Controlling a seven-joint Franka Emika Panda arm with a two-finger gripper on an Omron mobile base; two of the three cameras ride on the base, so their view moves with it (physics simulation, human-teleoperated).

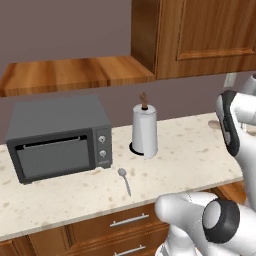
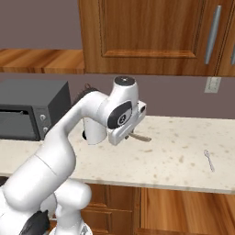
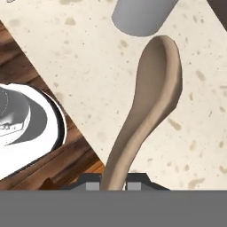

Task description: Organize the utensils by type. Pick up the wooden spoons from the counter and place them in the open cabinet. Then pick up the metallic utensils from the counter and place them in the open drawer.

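My gripper (image 2: 130, 134) is shut on the handle of a wooden spoon (image 3: 153, 93), held a little above the counter (image 2: 174, 151). In the hand view the handle runs up from between the finger tips and the bowl points toward the paper towel roll. In the right base view the wooden spoon (image 2: 140, 137) sticks out of the hand to the right. A small silver spoon (image 1: 124, 181) lies on the counter (image 1: 190, 155) in front of the toaster oven's right end. Another small silver spoon (image 2: 209, 159) lies far right. A strip of lighter wood (image 1: 232, 192) below the counter edge may be the open drawer.
A grey toaster oven (image 1: 60, 137) stands at the left of the counter, and a paper towel roll (image 1: 144, 131) stands upright in the middle. Wall cabinets with panelled doors (image 2: 151, 32) hang above. A wooden shelf (image 1: 75, 72) runs to their left. Closed drawers (image 1: 125, 222) sit below.
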